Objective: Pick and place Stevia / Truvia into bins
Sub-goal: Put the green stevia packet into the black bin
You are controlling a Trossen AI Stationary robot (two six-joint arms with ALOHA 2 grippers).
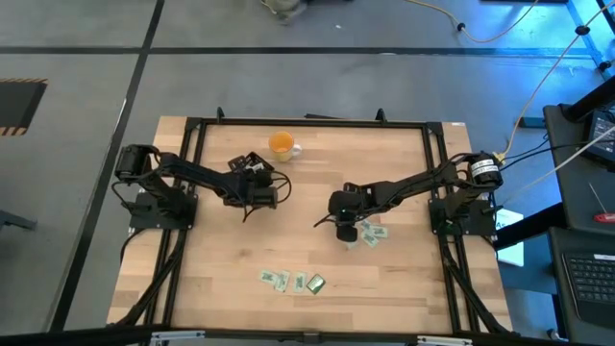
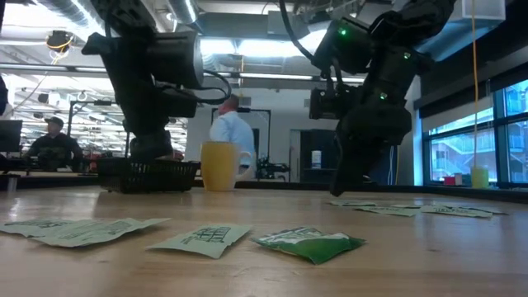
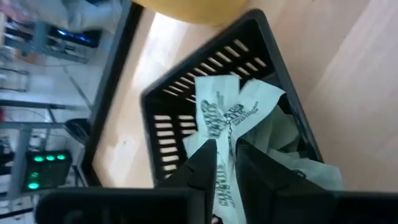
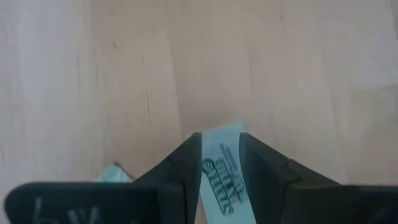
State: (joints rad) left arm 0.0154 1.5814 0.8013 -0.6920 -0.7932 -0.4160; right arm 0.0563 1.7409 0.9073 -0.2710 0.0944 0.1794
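Note:
Pale green and white Stevia sachets lie flat in two groups: three near the table's near edge (image 1: 293, 282) (image 2: 210, 238) and a few (image 2: 412, 209) by my right gripper (image 1: 373, 232). The black tray (image 1: 250, 165) (image 2: 148, 175) (image 3: 186, 87) stands left of the orange cup (image 1: 282, 146) and holds several sachets (image 3: 280, 134). My left gripper (image 1: 260, 188) (image 3: 230, 163) hangs over the tray, opening around a sachet. My right gripper (image 1: 344, 229) (image 4: 221, 163) points down at the table by the right group, part open around a sachet. My left gripper has one sachet (image 3: 227, 134) between its two parted fingers (image 3: 208, 163), coming from above. The sachet's free end sticks out past the fingertips, creased, over the sachets in the tray. Whether it touches them I cannot tell. My right gripper has a sachet (image 4: 222, 163) between its two fingers (image 4: 186, 163), from above, pointing down. The sachet's printed face shows in the narrow gap, and its end (image 4: 216, 132) reaches past the fingertips. In the low view the fingertips (image 2: 340, 191) are at table level.
The orange cup with a white handle (image 2: 219, 165) stands just beyond the tray toward the far edge. A black frame runs round the table (image 1: 307, 122). Bare wood lies between the two sachet groups. People show in the room behind (image 2: 233, 136).

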